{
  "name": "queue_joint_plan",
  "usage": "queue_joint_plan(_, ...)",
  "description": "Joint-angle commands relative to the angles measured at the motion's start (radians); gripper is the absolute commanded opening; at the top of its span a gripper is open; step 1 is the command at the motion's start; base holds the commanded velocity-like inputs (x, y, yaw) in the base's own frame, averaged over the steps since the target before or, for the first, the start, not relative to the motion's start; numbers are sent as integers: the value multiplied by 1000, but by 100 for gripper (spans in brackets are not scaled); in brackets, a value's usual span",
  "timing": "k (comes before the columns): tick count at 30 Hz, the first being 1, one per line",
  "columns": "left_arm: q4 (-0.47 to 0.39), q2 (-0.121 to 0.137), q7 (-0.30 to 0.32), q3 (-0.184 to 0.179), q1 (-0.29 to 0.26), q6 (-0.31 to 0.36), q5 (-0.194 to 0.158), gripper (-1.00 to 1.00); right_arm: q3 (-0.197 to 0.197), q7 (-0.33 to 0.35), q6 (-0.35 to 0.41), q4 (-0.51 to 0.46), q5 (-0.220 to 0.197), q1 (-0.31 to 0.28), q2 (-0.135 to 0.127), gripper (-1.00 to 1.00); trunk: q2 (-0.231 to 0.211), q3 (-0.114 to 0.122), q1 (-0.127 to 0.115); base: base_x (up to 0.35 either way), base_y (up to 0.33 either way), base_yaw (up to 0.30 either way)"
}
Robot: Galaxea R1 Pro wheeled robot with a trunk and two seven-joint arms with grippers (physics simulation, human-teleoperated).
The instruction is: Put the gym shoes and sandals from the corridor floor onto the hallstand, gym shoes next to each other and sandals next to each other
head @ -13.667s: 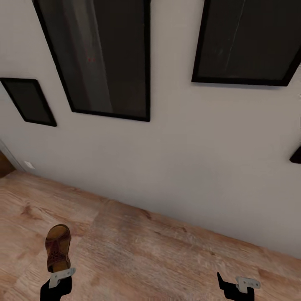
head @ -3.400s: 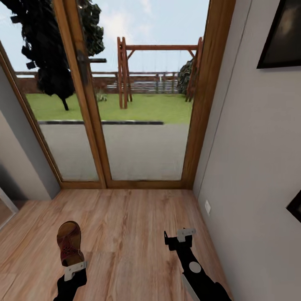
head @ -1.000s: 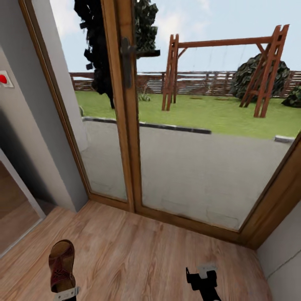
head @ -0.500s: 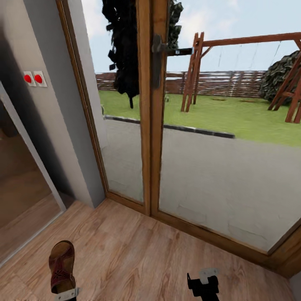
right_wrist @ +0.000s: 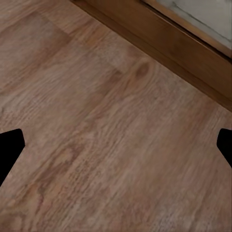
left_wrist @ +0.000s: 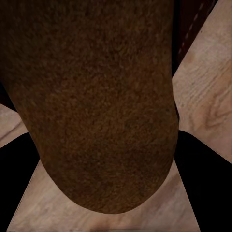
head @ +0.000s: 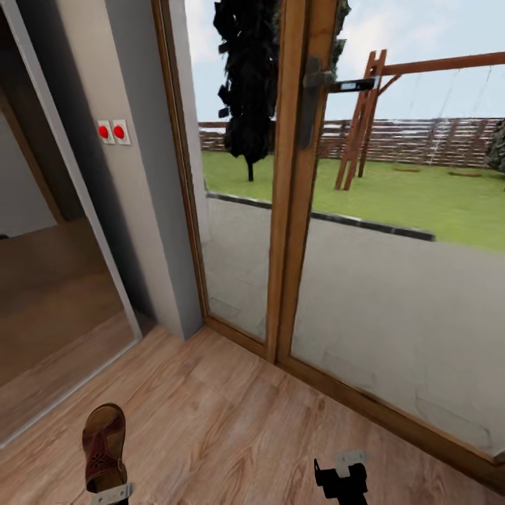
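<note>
Light brown wood-grain plank corridor floor (head: 231,421), running up to the wooden threshold of the glass doors (head: 393,414). Its boards show knots and darker grain streaks.

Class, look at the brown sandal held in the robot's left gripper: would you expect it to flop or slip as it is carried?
The sandal probably stays stiff: it juts straight out from the left gripper without sagging. Its rough-looking sole likely resists slipping. Being gripped at one end, it might pivot if bumped.

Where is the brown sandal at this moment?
The sandal is at the head view's lower left, held in the left gripper above the wood floor, near the glass door.
</note>
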State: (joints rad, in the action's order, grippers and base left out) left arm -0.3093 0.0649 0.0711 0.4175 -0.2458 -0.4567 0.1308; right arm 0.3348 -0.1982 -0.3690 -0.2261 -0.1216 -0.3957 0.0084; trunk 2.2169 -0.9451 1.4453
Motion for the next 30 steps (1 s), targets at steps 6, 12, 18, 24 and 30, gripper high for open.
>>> queue_joint_plan(6,1,0,6,9,-1,-3,9,-100,9,-4,-4,1,-10,-1,-1,100,0,-1,0,0,0,281)
queue_joint_plan(12,1,0,6,9,-1,-3,9,-100,9,-4,-5,1,-10,-1,-1,100,0,-1,0,0,0,281)
queue_joint_plan(18,1,0,6,9,-1,-3,8,-100,9,-3,-4,-1,-12,-1,-1,100,0,-2,0,59,-16,281)
queue_joint_plan(24,1,0,6,9,-1,-3,8,-100,10,-3,-4,-1,-12,-1,1,100,0,-2,0,270,-167,281)
queue_joint_plan(30,1,0,4,10,-1,-3,7,-100,10,-3,-4,-1,-12,-1,1,100,0,-2,0,281,-199,281)
